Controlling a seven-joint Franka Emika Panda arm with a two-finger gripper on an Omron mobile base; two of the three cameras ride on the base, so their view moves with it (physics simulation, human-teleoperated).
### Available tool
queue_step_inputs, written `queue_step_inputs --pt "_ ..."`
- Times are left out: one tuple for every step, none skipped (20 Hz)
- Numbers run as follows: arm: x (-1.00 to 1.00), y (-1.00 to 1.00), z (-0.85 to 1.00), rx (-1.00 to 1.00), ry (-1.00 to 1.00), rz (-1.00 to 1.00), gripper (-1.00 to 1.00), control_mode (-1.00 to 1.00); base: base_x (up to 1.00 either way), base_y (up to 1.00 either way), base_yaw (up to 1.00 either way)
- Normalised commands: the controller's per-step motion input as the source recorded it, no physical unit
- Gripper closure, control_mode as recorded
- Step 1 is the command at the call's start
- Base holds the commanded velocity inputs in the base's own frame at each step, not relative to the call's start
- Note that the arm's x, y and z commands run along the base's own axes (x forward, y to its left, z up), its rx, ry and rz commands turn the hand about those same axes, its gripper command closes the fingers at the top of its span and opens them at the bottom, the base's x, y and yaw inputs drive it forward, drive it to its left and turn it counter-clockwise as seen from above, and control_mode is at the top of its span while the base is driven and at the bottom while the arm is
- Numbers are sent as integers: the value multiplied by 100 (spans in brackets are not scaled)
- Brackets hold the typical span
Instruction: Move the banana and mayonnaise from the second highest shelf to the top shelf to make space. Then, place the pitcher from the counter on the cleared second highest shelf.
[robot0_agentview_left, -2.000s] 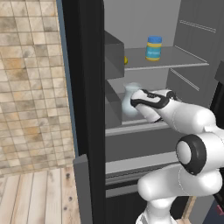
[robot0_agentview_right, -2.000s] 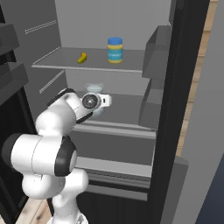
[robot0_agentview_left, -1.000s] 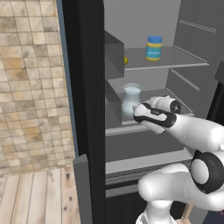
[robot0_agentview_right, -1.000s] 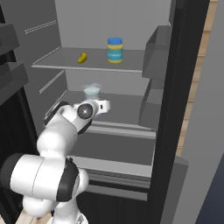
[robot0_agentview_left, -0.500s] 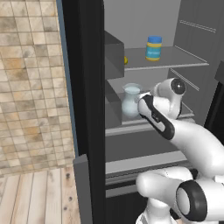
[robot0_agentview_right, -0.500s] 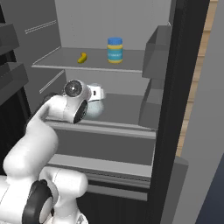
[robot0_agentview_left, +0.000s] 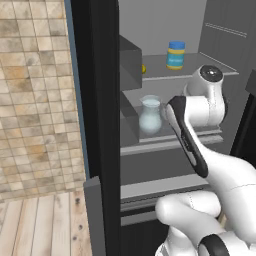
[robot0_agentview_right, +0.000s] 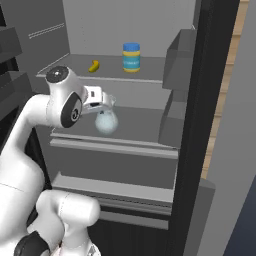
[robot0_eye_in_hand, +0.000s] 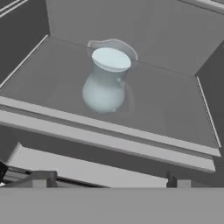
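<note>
The clear pitcher (robot0_eye_in_hand: 106, 83) stands upright on the second highest shelf (robot0_eye_in_hand: 109, 131), free of any grip; it also shows as the pitcher (robot0_agentview_left: 150, 116) and the pitcher (robot0_agentview_right: 106, 123). My gripper (robot0_agentview_right: 102, 101) is open, drawn back in front of and above the pitcher, looking down at it. On the top shelf (robot0_agentview_right: 150, 67) stand the mayonnaise (robot0_agentview_right: 131, 57) and the banana (robot0_agentview_right: 93, 65). From the left side the mayonnaise (robot0_agentview_left: 175, 54) is plain, while the banana (robot0_agentview_left: 143, 69) peeks past a door bin. The counter is out of view.
Dark grey door bins flank the shelves: a bin (robot0_agentview_left: 131, 60) on the left and bins (robot0_agentview_right: 179, 55) on the right. The dark fridge door edge (robot0_agentview_left: 100, 100) stands beside a tiled wall (robot0_agentview_left: 35, 75). Below the thick rail (robot0_agentview_right: 115, 146) lies a lower compartment.
The hand has pulled back and risen away from the pitcher, which stays standing on the second highest shelf. The arm has folded upward in front of the fridge.
</note>
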Motion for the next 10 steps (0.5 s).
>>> queue_step_inputs --pt "-100 0 0 -13 0 0 -100 -100 0 0 0" --pt "-100 0 0 -11 0 0 -100 -100 0 0 0" --pt "-100 0 0 -8 0 0 -100 -100 0 0 0" --pt "-100 0 0 -5 0 0 -100 -100 0 0 0" --pt "-100 0 5 0 -1 0 -100 -100 0 0 0" --pt "-100 0 10 0 -2 0 -100 -100 0 0 0" --pt "-100 0 24 0 -1 0 -100 -100 0 0 0" --pt "-100 0 36 0 -2 0 -100 -100 0 0 0" --pt "-100 0 43 0 -3 0 -100 -100 0 0 0" --pt "-100 0 47 0 -4 0 -100 -100 0 0 0"
